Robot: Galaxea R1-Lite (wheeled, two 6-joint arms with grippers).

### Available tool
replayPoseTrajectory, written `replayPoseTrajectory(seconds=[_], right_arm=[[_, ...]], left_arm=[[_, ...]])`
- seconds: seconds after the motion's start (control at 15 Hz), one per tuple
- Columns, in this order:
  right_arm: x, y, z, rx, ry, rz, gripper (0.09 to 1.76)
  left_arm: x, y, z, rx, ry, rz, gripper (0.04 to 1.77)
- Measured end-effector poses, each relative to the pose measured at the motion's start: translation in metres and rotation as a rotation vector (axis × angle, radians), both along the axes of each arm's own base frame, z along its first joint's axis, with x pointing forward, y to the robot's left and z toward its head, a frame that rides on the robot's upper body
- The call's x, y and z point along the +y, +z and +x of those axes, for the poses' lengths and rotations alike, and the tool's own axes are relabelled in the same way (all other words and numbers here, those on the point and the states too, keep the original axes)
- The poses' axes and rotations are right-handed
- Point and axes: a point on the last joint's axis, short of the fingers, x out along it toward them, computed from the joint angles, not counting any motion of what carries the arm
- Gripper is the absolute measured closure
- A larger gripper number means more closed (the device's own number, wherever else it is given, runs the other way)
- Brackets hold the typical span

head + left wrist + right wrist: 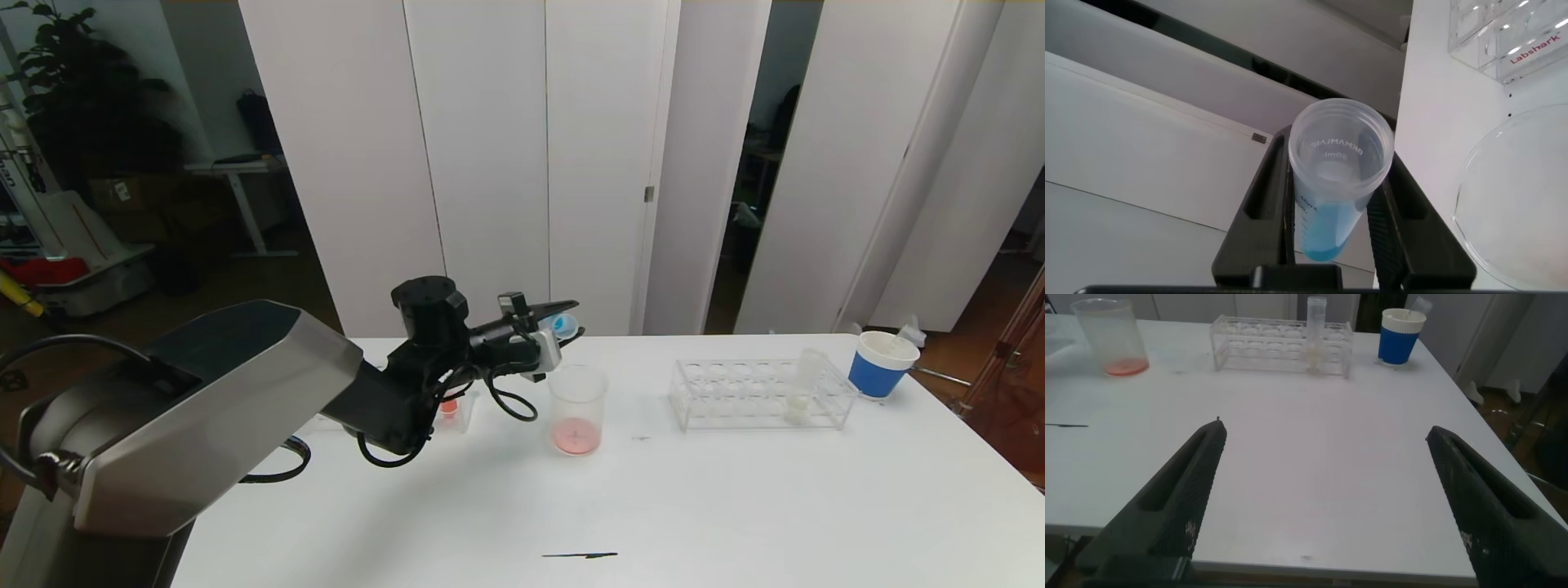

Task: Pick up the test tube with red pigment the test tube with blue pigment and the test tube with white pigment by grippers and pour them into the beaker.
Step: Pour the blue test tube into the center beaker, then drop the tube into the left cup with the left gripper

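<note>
Blue pigment sits low in the test tube with blue pigment your left gripper has its fingers clamped on, just above the beaker mid-worktop. "Labshark" marks the rack. Your right gripper hovers well away from the beaker, fingers apart.

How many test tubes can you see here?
3. The test tube with blue pigment is held by the left gripper above the beaker; the white-pigment tube stands in the clear rack; an orange-red tube sits partly hidden behind the left arm. More may be hidden.
</note>
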Motion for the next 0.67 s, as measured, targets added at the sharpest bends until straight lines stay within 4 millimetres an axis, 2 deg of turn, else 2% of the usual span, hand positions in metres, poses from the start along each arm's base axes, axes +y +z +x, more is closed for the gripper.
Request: replayPoseTrajectory(seconds=[0.2,0.67], right_arm=[[0.000,0.000,0.000,0.000,0.000,0.000,0.10],[0.000,0.000,0.000,0.000,0.000,0.001,0.10]], left_arm=[[-0.001,-0.003,0.002,-0.077,0.006,0.013,1.23],[-0.003,-0.011,0.007,-0.141,0.030,0.031,1.23]])
